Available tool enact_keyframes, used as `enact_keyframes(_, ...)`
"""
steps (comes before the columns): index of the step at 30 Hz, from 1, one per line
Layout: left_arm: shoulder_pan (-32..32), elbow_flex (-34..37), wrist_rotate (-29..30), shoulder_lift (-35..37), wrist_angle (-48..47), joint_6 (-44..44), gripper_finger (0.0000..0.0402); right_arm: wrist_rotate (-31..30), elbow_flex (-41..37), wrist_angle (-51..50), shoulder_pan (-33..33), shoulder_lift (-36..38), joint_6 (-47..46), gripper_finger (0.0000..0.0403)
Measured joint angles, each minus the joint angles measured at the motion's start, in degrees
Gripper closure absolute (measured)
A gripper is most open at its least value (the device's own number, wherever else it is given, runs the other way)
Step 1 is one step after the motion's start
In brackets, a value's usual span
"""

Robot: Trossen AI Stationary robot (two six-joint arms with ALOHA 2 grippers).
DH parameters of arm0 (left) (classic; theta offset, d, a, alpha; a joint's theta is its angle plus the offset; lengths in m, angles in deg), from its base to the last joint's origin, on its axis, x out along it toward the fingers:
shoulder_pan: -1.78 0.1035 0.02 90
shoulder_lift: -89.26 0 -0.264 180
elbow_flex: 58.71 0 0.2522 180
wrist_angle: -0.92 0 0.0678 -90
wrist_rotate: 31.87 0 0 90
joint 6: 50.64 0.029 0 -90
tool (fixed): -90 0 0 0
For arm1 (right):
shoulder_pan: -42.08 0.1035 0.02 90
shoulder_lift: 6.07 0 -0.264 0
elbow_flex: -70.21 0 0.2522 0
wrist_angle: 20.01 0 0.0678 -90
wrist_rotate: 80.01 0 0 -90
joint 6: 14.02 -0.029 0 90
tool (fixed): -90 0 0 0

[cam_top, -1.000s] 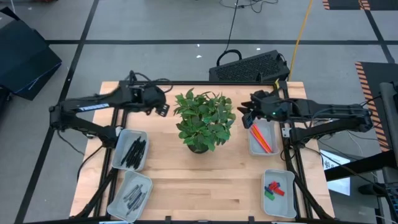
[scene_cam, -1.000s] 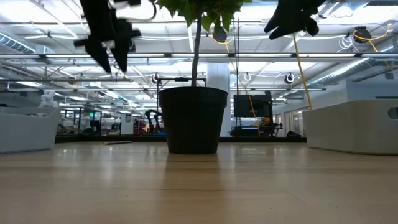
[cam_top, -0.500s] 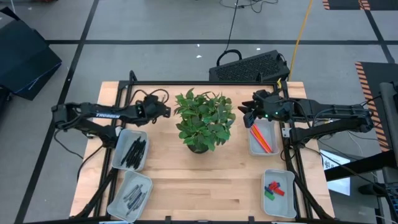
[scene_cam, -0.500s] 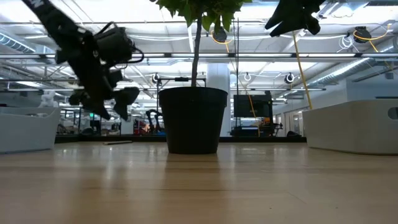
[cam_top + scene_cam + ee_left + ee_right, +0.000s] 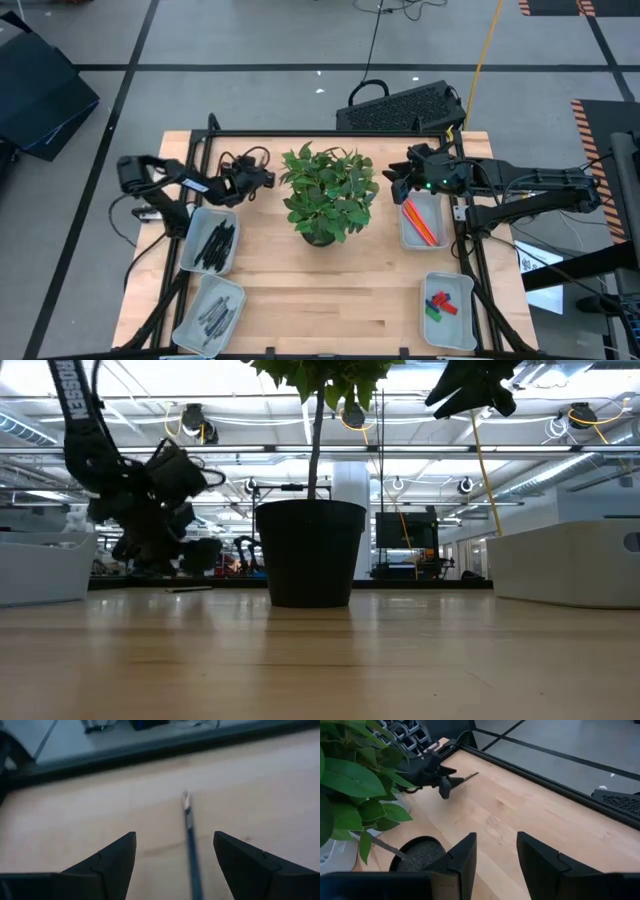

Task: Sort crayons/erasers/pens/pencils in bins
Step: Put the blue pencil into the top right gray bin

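- Pen: one slim dark stick with a pale metal-looking tip lies loose on the bare wood at the far left of the table, left of the plant. As far as I can see, it is the only item outside a bin.
- I'd guess it is light, stiff and smooth, so it may roll or skid if nudged. The middle of the barrel looks the safest place to take it, with the fingers closing across it and not along it.
- Left gripper hangs low over the pen with its fingers spread wide, one on either side of the barrel. It holds nothing, and I can't tell whether the tips touch the wood.
- Bins: the far-left bin holds black pens and is just near of the loose pen, so it looks like the right home. The near-left bin holds greyish sticks.
- On the right, the far bin has orange and red pencils. The near bin has the stubby erasers. All four are shallow pale plastic trays with rounded corners.
- Right gripper waits in the air at the far end of the pencil bin, fingers a little apart and empty.
- Table is pale, smooth plank wood with a leafy plant in a dark round pot at its middle.
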Motion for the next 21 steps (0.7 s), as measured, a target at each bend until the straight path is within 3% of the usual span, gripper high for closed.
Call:
enact_keyframes(6,0.69,-0.03,-0.18,-8.52,7.21,-5.5,0.0146,0.02,0.0,0.0,0.0,-0.02,-0.02,0.0271)
enact_keyframes(15,0.43,-0.37,2.99,-16.9,13.92,-3.69,0.0287,0.04,-0.01,0.15,0.0,-0.02,0.04,0.0271)
enact_keyframes(21,0.16,-0.46,4.27,-22.13,20.44,-3.01,0.0355,0.5,0.75,6.3,0.0,0.15,4.89,0.0271)
